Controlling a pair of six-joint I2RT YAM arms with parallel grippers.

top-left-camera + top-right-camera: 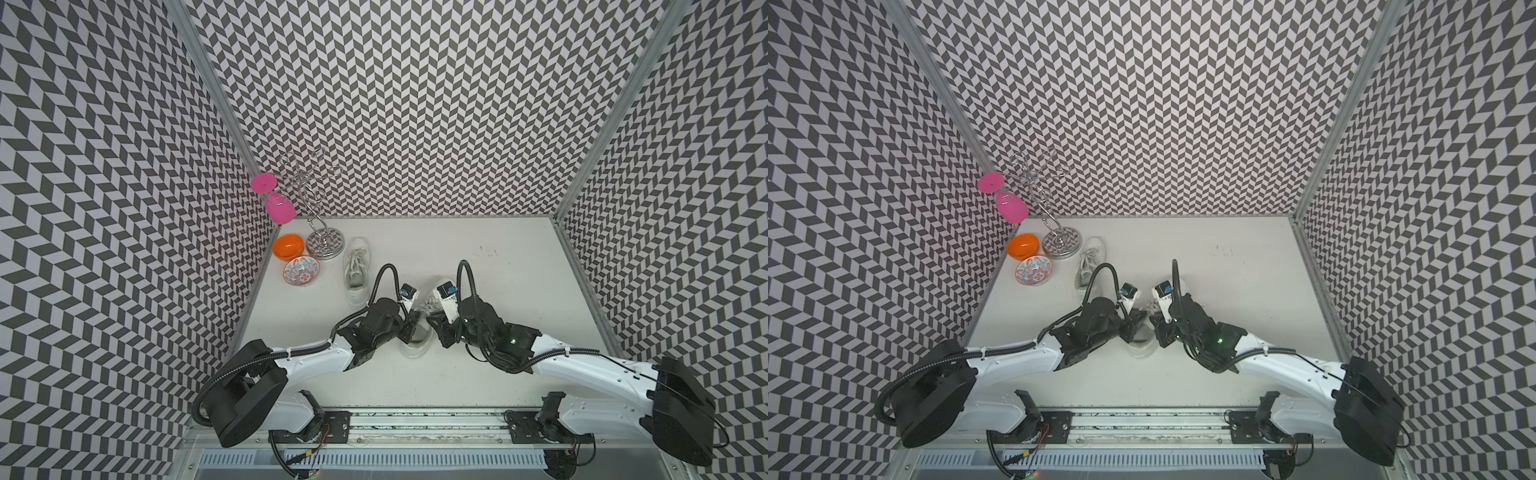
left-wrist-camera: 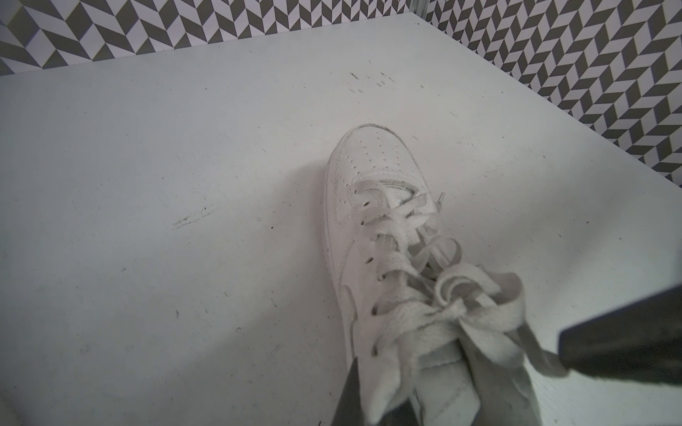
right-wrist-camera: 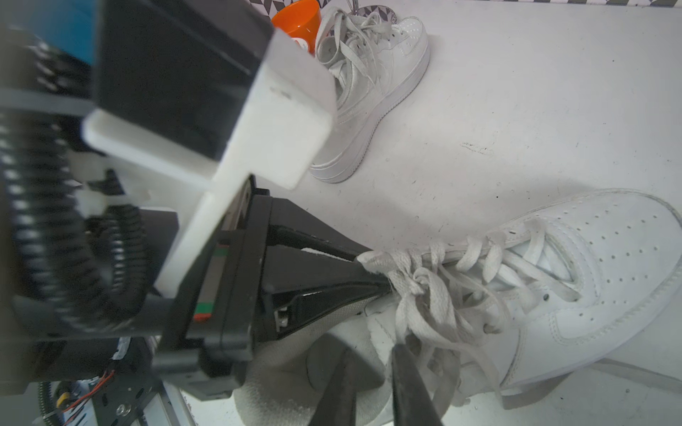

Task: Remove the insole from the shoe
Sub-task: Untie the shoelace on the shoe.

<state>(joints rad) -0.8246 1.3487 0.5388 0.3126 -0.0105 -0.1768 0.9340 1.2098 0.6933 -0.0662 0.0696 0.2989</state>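
Near edge, bottom of frame: metal rail (image 1: 415, 419) carrying both arm bases. The left arm (image 1: 316, 357) comes in from lower left and the right arm (image 1: 569, 361) from lower right. They meet at mid-frame over the white surface (image 1: 519, 266).

Shoe (image 1: 414, 350): white low sneaker, upright at the centre of the surface. Heel toward the near edge, toe away and a little right, laces tied in a bow. It sits between the two pincers.

Left pincer (image 3: 360, 258): clamped tight on the shoe's lace flap at the side of the mouth. In the right wrist view a white strip of the upper shows between its fingers.

Right pincer (image 3: 372, 348): tips still above the shoe, by the laces and mouth, jaws narrow with a slim gap. Cannot tell whether they pinch anything.

Insole: cannot be told apart from the grey lining seen in the mouth.

Farther back, left of centre: second white shoe (image 1: 357, 270), upright, toe away, apart from the first.

Upper left corner of the surface:
- patterned bowl (image 1: 301, 271)
- orange bowl (image 1: 287, 246) just behind it
- chrome rack (image 1: 325, 245), round base just beside the second shoe's toe
- pink glass (image 1: 280, 210) hanging foot-up from the rack, by the left wall

Chevron walls (image 1: 415, 104) on three sides.
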